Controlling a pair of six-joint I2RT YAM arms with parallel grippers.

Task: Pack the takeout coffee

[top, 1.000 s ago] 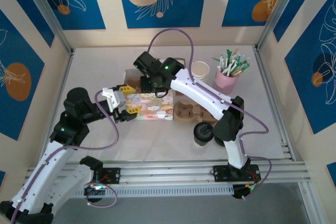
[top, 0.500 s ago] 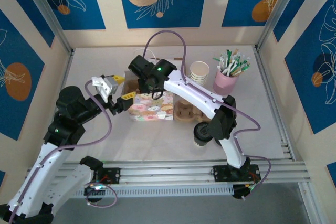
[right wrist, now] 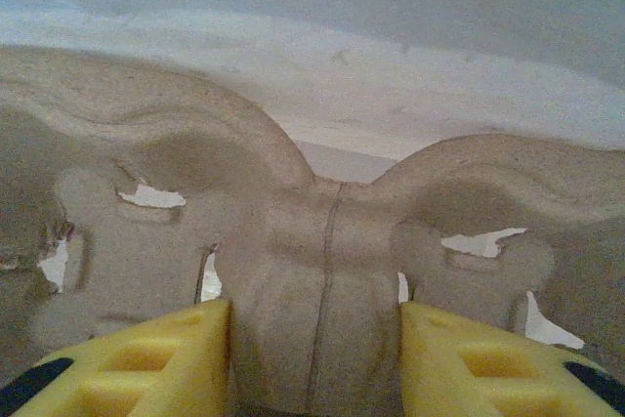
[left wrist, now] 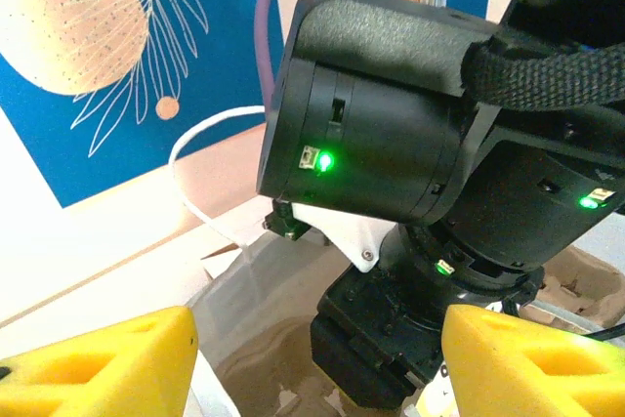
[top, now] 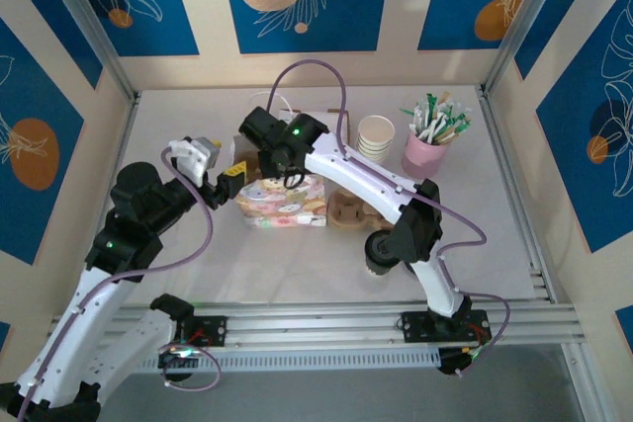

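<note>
Counter: white, walled on three sides by cream-and-blue panels, with an aluminium rail along the near edge. There is open room at the left back corner and down the right side; the middle is crowded.

My right arm reaches across into the patterned paper bag mid-counter. Right pincer: the yellow fingers flank the centre ridge of a pulp carrier and touch it on both sides. I read this as pinching that ridge.

Left pincer: spread wide, hovering just left of the bag mouth and facing the right wrist.

Takeout coffees: upright on the counter, outside the bag, in front of its right end and against the right arm's elbow.

Counts:
- two coffees
- one bag
- one stack of white cups
- one pink cup of stirrers
- one brown carrier piece beside the bag; whether it is the carrier I grip, I cannot tell
</note>
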